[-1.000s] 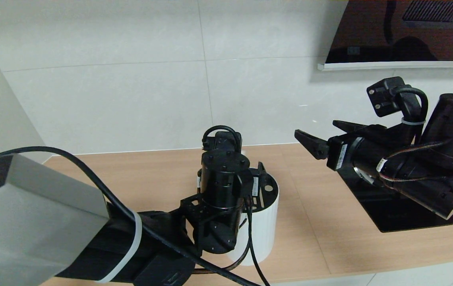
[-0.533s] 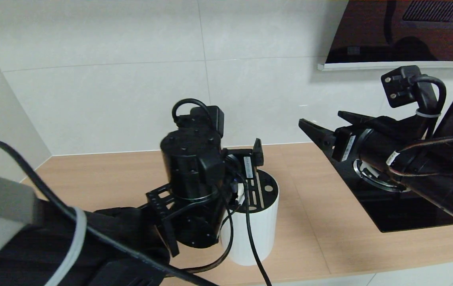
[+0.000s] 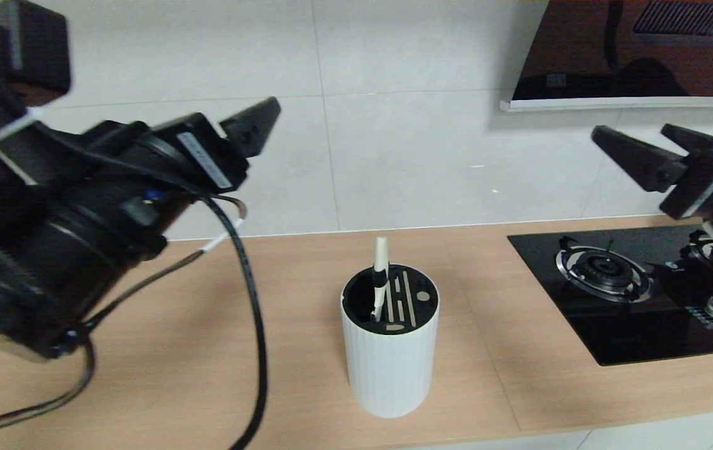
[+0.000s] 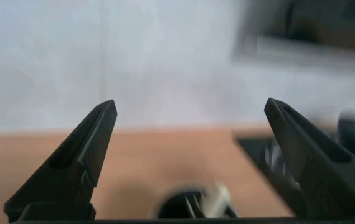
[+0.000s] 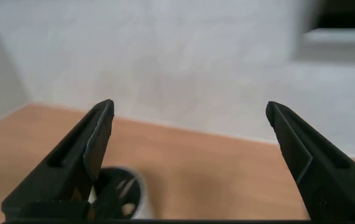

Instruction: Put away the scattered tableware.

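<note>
Claws first: how do they stand?

Black left gripper [image 4: 190, 104] is spread wide with nothing between its fingers, raised at the left over the light wooden countertop [image 3: 256, 281]. Black right gripper [image 5: 189, 106] is just as wide and just as empty, held high at the right above the black glass gas hob [image 3: 619, 337].

Does the head view show both fingers of each?

Of the right one, yes. Of the left, one finger [image 3: 253, 125] shows; the other is hidden behind the wrist.

And the tableware?

One slim cream-handled utensil [image 3: 381, 262] with a black band stands nearly upright in the white ribbed cylindrical holder [image 3: 389, 369], which sits on the countertop between the arms, well apart from both. Its working end is down inside, so I cannot tell what kind it is, nor whether it sits in a slot or in the larger opening beside the slots.

Do the wrist cameras help?

Little. Each catches the holder cut off and hard to make out; in the right one a finger covers part of it.
</note>
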You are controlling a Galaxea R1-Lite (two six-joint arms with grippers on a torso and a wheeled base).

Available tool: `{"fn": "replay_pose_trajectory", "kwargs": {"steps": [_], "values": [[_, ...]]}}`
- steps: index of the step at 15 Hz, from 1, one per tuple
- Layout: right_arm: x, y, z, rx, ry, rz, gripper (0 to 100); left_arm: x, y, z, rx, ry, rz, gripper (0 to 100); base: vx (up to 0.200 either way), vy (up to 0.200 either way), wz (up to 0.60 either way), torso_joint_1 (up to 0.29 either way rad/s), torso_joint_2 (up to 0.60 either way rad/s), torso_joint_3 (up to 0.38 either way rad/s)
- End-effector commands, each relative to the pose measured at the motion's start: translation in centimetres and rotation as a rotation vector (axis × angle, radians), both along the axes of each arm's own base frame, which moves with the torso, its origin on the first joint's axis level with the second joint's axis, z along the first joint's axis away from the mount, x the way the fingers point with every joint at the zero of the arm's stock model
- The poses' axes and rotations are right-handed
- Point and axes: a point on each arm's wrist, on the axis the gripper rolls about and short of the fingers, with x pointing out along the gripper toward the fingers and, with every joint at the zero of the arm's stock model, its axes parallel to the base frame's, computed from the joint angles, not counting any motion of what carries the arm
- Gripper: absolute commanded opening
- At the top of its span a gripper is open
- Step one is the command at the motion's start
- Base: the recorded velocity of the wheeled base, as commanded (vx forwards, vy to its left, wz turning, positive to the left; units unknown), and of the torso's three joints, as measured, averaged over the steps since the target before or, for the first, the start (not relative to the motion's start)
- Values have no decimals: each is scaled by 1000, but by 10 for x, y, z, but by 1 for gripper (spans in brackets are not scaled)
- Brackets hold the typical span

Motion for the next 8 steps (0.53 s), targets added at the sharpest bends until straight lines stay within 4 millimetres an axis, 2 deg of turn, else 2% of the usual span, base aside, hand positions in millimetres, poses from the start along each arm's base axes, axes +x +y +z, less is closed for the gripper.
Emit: {"fn": "replay_pose_trajectory", "kwargs": {"steps": [1,2,4,6,8], "values": [[-41,-32,8,38,-92,-61,100,-53,57,17,-31,-83,25,100,0,0,0,0,0,0],[-52,-40,8,40,-103,-81,100,-67,67,15,-20,-73,22,100,0,0,0,0,0,0],[-88,-58,-1,32,-85,-125,100,-104,97,4,12,-29,65,100,0,0,0,0,0,0],[-135,-74,-18,9,-30,-130,100,-144,124,-6,36,-14,99,100,0,0,0,0,0,0],[-172,-87,-33,-5,5,-164,100,-178,141,-19,51,-10,125,100,0,0,0,0,0,0]]}}
